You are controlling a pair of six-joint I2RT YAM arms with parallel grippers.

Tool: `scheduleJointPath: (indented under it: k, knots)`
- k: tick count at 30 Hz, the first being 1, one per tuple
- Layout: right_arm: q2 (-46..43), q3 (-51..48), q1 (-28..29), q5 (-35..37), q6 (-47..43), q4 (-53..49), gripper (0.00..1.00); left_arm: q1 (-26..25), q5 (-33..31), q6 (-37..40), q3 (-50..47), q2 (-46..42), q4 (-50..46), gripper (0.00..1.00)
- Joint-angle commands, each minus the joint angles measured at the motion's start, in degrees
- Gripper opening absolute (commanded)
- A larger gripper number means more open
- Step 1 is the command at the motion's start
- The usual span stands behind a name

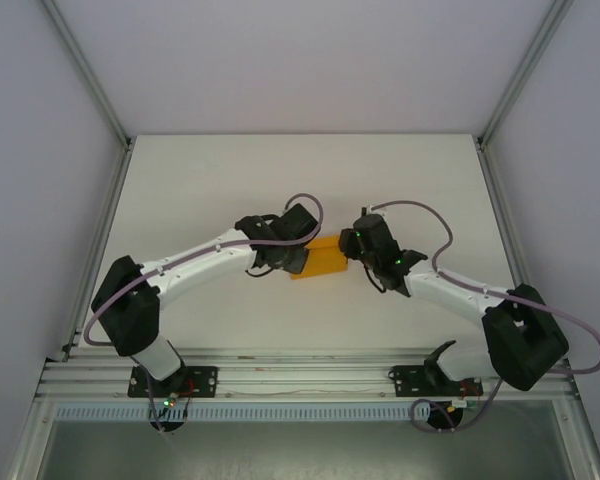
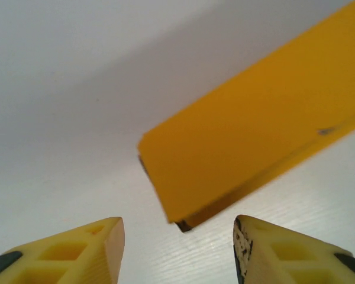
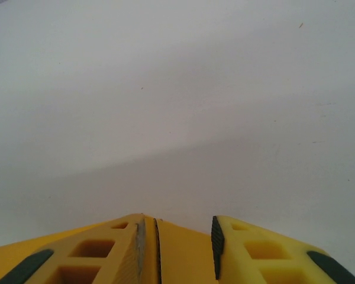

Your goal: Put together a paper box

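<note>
Orange paper box (image 1: 323, 257) on white table (image 1: 280, 180)

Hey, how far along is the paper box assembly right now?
Done: the paper box already looks folded into a shallow shape rather than a flat sheet. In hand: the right gripper has it between its jaws; the left gripper stands open just short of it. Left: any final tabs, which I cannot see.

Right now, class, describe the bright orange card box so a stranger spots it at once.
On the white table, find where the two arms' black wrists nearly meet. Between them lies the thin rectangular orange paper box, vivid against dark wrists and pale tabletop.
</note>
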Motion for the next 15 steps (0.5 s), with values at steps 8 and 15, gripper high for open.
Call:
scheduleJointPath:
  k: [8,15]
  knots:
    - [3.0,-5.8,2.1,0.1,-1.3,-8.7,0.3,3.1,1.7,-3.8,2.7,-2.7,-1.2,0.65]
    - [2.0,-6.0,2.2,0.0,-2.5,-8.5,0.3,9.4,8.6,-5.4,-2.3,-6.1,6.8,0.65]
